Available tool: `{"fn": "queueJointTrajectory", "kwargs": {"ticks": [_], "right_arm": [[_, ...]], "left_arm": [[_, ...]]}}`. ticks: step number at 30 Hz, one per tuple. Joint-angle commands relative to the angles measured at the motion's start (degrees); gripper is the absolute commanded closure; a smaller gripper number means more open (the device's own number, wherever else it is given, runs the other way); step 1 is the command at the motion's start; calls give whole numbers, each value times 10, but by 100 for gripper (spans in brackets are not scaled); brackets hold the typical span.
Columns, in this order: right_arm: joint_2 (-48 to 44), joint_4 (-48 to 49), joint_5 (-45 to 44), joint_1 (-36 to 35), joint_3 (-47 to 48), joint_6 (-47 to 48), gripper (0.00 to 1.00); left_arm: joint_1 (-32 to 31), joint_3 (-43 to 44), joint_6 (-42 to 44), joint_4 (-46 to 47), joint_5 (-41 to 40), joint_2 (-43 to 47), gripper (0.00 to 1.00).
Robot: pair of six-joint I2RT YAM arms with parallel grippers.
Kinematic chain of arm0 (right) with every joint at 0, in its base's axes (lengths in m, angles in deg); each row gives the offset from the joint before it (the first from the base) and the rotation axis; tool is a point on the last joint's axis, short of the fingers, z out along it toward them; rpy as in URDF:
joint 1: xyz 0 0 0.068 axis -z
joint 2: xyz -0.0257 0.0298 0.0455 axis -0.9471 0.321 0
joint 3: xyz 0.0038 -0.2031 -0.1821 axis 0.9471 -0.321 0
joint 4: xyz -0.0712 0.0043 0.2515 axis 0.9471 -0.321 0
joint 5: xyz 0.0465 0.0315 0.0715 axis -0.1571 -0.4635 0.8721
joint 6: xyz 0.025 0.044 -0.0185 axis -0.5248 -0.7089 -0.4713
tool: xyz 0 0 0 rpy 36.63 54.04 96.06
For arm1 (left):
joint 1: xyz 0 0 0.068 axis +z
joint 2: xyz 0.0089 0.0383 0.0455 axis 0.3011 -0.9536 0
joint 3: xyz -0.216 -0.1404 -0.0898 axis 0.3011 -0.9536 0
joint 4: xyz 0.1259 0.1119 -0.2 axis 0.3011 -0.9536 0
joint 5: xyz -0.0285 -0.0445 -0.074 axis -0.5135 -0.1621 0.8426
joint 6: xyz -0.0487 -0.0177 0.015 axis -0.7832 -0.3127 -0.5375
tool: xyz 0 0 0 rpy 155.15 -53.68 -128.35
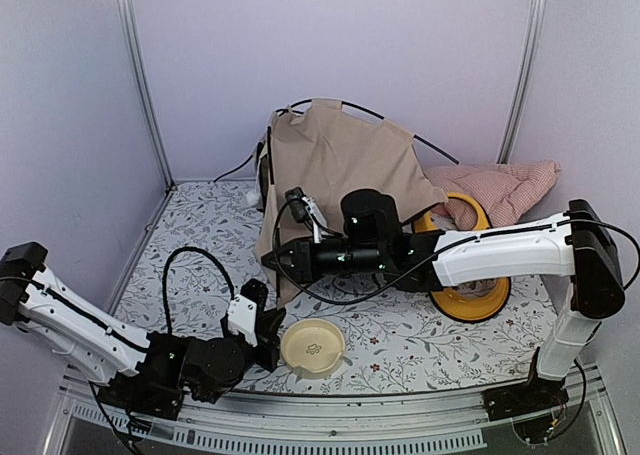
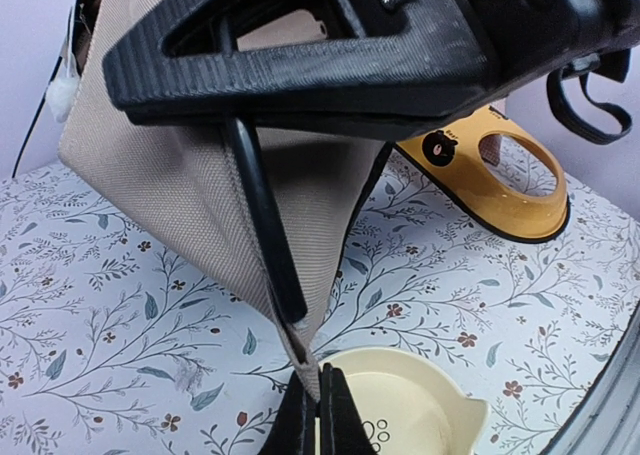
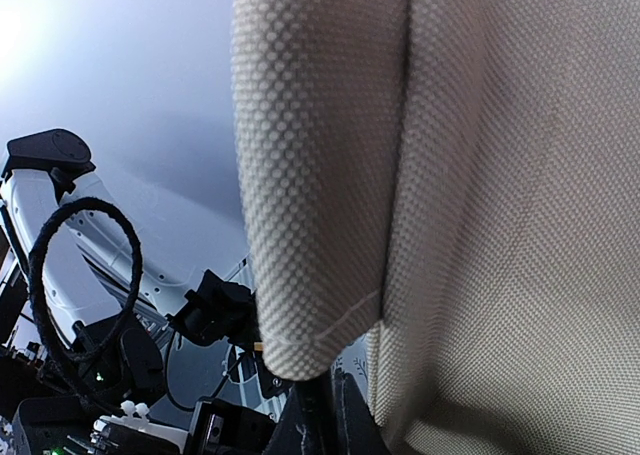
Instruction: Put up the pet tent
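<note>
The tan pet tent (image 1: pixel 330 165) stands half-raised at the back middle, with thin black poles arching over it. My left gripper (image 2: pixel 318 407) is shut on the tent's lowest fabric corner, well above the table. A black pole (image 2: pixel 262 215) runs down into that corner. My right gripper (image 1: pixel 275 260) reaches in from the right and is shut on that pole higher up; its black finger (image 2: pixel 330 55) fills the top of the left wrist view. In the right wrist view the tent fabric (image 3: pixel 460 195) fills the right part of the frame and my right gripper (image 3: pixel 322 425) sits under a fabric sleeve end. The white pompom (image 2: pixel 62 87) hangs at the tent's left edge.
A cream bowl (image 1: pixel 313 347) sits right beside my left gripper, also in the left wrist view (image 2: pixel 410 405). The yellow feeder tray (image 1: pixel 470 297) lies under the right arm. The pink checked cushion (image 1: pixel 510 187) lies at the back right. Grey walls enclose the floral mat (image 1: pixel 200 235).
</note>
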Motion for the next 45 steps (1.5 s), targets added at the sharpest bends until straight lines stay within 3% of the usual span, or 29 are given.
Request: {"fn": "queueJointTrajectory", "kwargs": {"ticks": [1,45], "right_arm": [[-23,127,-162,54,49,-14,100],[-20,106,-187,31,35,-2,100]], "left_arm": [[-78,-14,8,-43,165,-17,100],[-78,-34,-4,-43,158,16,100]]}}
